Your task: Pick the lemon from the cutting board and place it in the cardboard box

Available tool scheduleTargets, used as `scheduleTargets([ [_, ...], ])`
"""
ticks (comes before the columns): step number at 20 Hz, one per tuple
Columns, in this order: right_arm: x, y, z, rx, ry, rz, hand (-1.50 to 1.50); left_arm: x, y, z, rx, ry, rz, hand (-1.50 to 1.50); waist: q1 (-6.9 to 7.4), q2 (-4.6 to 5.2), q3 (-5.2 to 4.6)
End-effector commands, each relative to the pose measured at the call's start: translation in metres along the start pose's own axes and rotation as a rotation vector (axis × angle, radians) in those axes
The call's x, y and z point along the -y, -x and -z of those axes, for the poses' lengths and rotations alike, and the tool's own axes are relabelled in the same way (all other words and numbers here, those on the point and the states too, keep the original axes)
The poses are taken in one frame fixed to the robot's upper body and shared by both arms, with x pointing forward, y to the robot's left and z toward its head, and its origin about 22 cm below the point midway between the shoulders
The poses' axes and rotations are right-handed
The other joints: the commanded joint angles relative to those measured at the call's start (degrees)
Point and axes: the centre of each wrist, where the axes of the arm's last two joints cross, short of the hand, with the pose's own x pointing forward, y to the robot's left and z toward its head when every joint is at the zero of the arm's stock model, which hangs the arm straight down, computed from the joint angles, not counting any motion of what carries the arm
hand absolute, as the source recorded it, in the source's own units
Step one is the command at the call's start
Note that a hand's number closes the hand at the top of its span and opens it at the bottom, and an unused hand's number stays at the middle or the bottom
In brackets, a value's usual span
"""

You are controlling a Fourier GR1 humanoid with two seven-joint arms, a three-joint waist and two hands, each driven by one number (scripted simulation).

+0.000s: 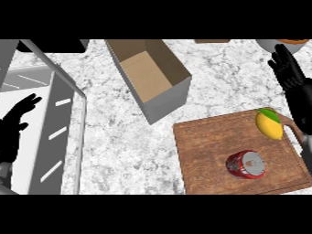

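On the cutting board (212, 155): lemon (270, 123) at the far right corner, untouched
Right robot hand (288, 68): fingers straight, empty, beyond the lemon
Left robot hand (13, 123): open, resting at left
Cardboard box (148, 77): open-topped, ready to receive

A lemon (269, 124) lies on a wooden cutting board (206, 155), just below the open right hand (288, 68). A red can (247, 164) sits nearer. The open cardboard box (148, 75) stands left of that hand. The left hand (9, 125) rests open far left.
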Motion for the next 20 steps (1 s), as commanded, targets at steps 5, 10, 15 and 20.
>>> scheduleTargets([
  [5,-0.001,-0.029,0.039,0.288,-0.251,0.306,-1.50,0.031,-0.019,-0.015,0.164,0.149,0.061,0.00,-0.02,-0.27,-1.06],
  [10,0.024,0.040,0.028,0.079,0.050,0.057,-1.50,0.055,-0.004,-0.033,0.163,0.227,0.051,0.00,-0.37,0.03,-1.16],
  [15,0.068,0.059,0.023,0.185,0.001,0.153,-1.50,0.043,-0.027,-0.030,0.163,0.231,0.049,0.00,-0.77,-0.44,-1.13],
  [20,0.112,0.031,0.023,0.119,-0.209,-0.287,-1.50,0.052,-0.008,-0.029,0.151,0.217,0.059,0.00,-0.93,-0.19,-1.34],
])
